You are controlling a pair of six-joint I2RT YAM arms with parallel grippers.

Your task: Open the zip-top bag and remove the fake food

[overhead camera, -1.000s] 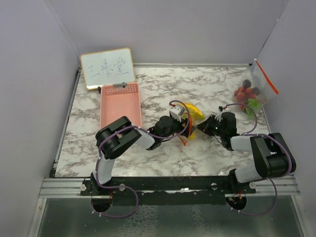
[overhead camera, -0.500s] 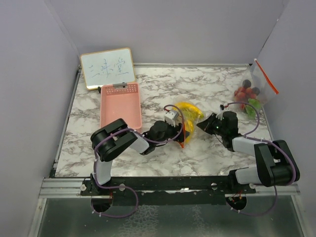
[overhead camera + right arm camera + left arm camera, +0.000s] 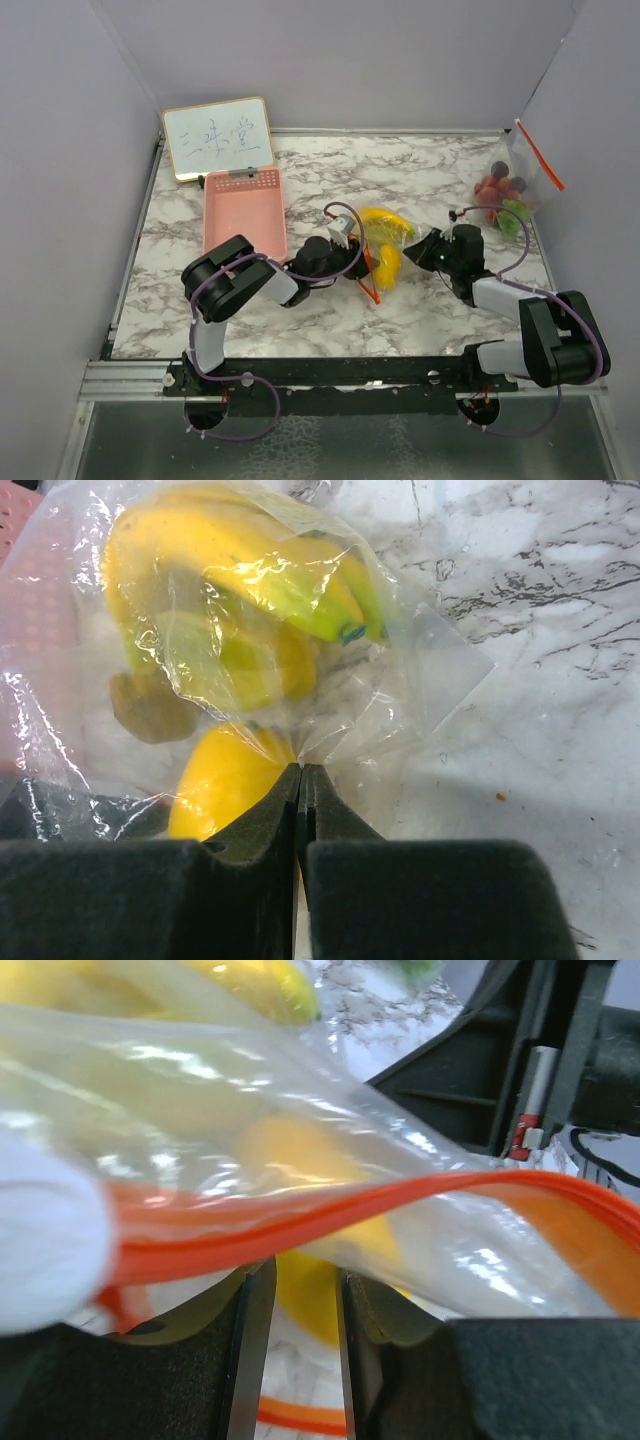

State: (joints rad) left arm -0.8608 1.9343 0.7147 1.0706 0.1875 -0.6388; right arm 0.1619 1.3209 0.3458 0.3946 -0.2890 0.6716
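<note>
The right tool [image 3: 300,770] clamps the clear plastic bag [image 3: 420,670] of yellow plastic fruit [image 3: 225,775] as an anchor while the left tool [image 3: 292,1270], jaws slightly apart, sits at its orange zip [image 3: 300,1225], grip unclear

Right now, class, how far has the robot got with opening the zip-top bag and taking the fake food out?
Done: nothing is out yet; the banana and lemon sit inside the bag. In hand: the right gripper pinches the bag's plastic, the left gripper holds its jaws narrowly apart at the orange zip strip; its grip is unclear. Left: emptying.
</note>
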